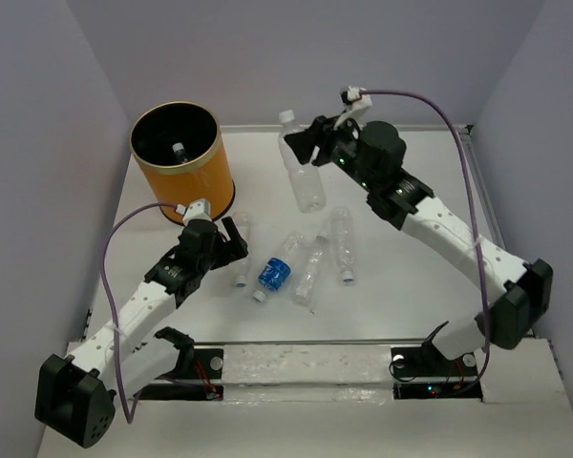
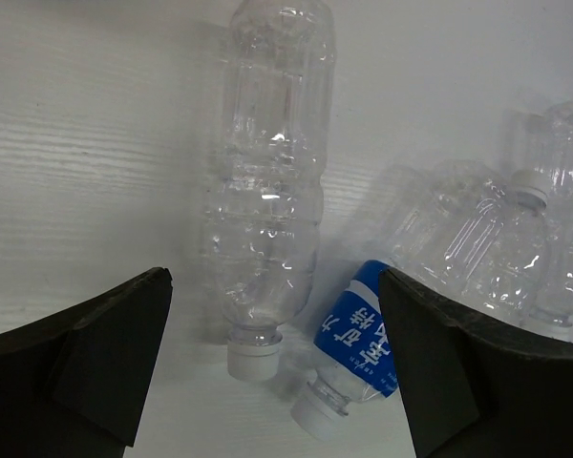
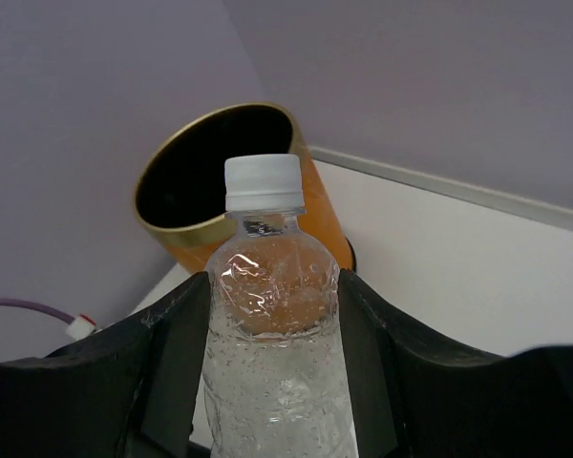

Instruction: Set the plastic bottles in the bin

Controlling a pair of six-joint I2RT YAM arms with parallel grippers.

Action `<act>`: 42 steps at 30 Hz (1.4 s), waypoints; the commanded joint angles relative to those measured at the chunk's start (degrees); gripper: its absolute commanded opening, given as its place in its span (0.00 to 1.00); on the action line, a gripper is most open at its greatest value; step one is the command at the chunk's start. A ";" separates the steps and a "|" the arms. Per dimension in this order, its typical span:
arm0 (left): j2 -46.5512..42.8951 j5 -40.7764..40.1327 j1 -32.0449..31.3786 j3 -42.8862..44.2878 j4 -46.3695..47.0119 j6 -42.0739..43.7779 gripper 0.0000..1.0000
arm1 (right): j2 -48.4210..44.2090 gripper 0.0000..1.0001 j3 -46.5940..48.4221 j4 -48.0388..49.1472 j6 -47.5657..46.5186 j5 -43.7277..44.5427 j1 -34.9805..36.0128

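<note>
My right gripper (image 1: 297, 146) is shut on a clear plastic bottle (image 1: 306, 181) with a white cap. It holds the bottle to the right of the orange-yellow bin (image 1: 183, 176). In the right wrist view that bottle (image 3: 267, 286) stands between my fingers, cap up, and the bin (image 3: 186, 224) lies beyond it. One bottle's cap (image 1: 179, 150) shows inside the bin. My left gripper (image 1: 233, 244) hangs open over a clear bottle (image 2: 267, 191) lying on the table, and a blue-labelled bottle (image 2: 361, 348) lies beside it near the right finger (image 2: 458, 382).
Two more clear bottles (image 1: 310, 269) (image 1: 342, 244) lie side by side in the middle of the white table (image 1: 430, 286). Grey walls close in the back and both sides. A strip of tape runs along the near edge between the arm bases.
</note>
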 commanded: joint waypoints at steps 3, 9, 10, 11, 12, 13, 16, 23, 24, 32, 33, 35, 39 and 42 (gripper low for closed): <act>-5.47 -3.44 -0.52 -5.47 10.23 -6.01 0.99 | 23.44 0.23 28.94 14.68 -4.88 -0.38 6.81; -9.95 -3.53 -0.70 -11.45 14.36 -8.74 0.99 | 47.61 0.23 61.81 19.50 -0.14 -2.41 8.58; -10.83 -2.83 -0.79 -12.15 15.60 -8.91 0.99 | 50.43 0.23 65.24 20.99 1.44 -1.71 9.36; -11.10 -2.39 -0.87 -12.77 16.22 -9.61 0.99 | 53.15 0.23 70.76 25.53 2.15 0.47 9.37; -11.36 -1.95 -0.87 -13.82 16.75 -9.88 0.99 | 55.70 0.23 72.90 28.36 3.11 2.50 9.89; -11.45 -0.81 -0.87 -14.27 17.88 -9.97 0.99 | 59.90 0.23 74.40 31.09 3.21 3.91 9.90; -11.36 0.51 -1.05 -14.89 18.59 -9.62 0.99 | 66.50 0.23 78.44 43.13 0.94 13.55 11.13; -11.36 0.96 -1.05 -15.41 18.86 -6.89 0.99 | 71.80 0.23 81.63 48.43 5.66 21.58 11.13; -11.62 0.87 -1.05 -15.67 19.03 -6.89 0.99 | 72.59 0.23 81.89 47.64 8.80 21.59 10.52; -12.68 -2.47 -1.14 -15.15 17.63 -6.54 0.99 | 76.12 0.33 78.65 44.47 10.34 18.79 10.51; -12.51 -2.64 -1.14 -14.71 17.63 -6.46 0.99 | 75.77 0.36 77.68 44.47 9.81 18.08 10.51; -11.02 -3.17 -1.05 -13.92 17.28 -6.19 0.99 | 74.89 0.40 75.92 44.21 8.49 15.98 10.51; -8.38 -4.84 -1.05 -11.81 16.93 -5.58 0.99 | 74.45 0.48 74.33 42.89 6.73 13.51 10.51; -4.96 -6.07 -1.14 -9.53 17.62 -4.88 0.99 | 72.26 0.67 71.70 42.45 4.28 10.87 11.04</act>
